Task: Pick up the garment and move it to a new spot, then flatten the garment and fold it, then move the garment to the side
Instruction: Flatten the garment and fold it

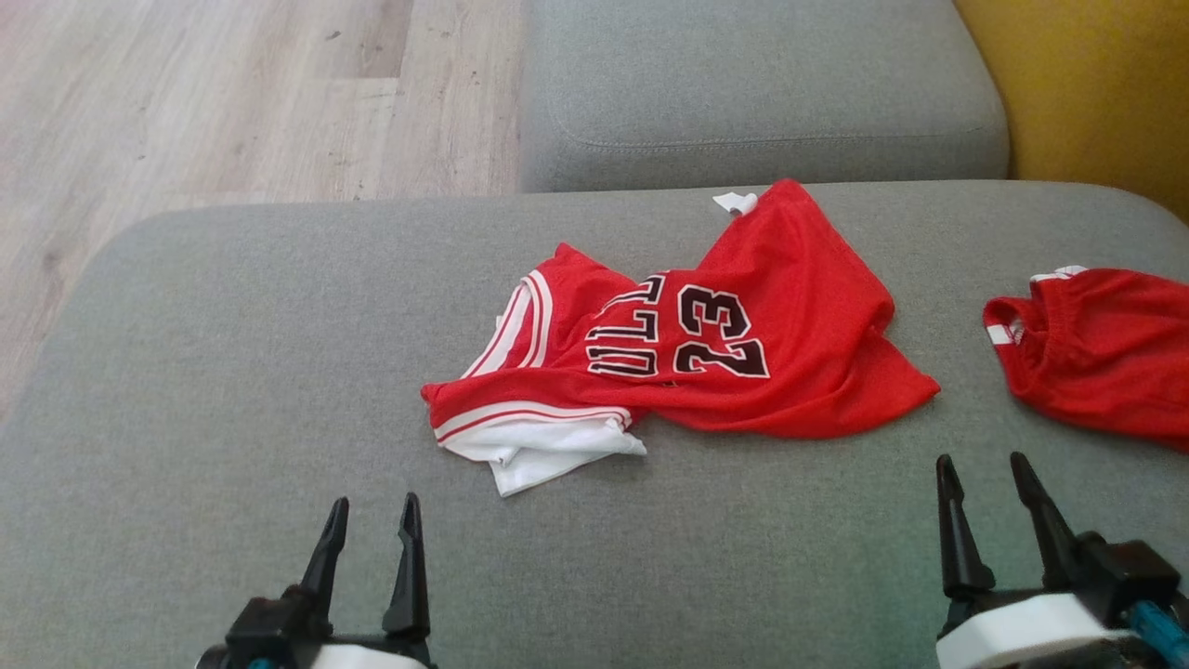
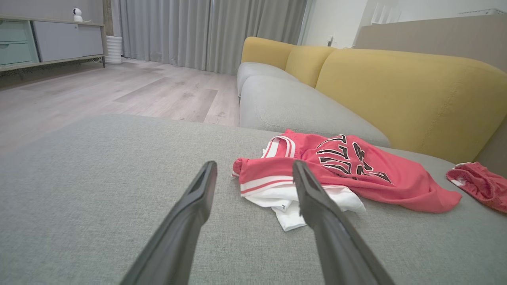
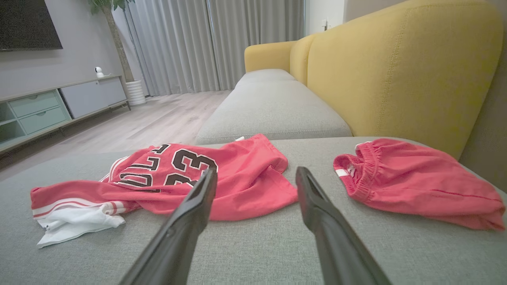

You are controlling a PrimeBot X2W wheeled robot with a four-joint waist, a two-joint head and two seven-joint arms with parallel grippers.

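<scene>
Now we're over a grey woven sofa [image 1: 232,372], pale wood floor [image 1: 186,93] beyond. Our crumpled red mesh jersey [image 1: 743,344], white-trimmed, lies mid-cushion; left claw [image 1: 375,502] and right claw [image 1: 982,460] gape wide and empty, both short of it, not touching. Red shorts [image 1: 1105,344] sit to its right.

Black number 23 on red jersey [image 1: 799,279], partly hidden letters — ULL — beside it
</scene>
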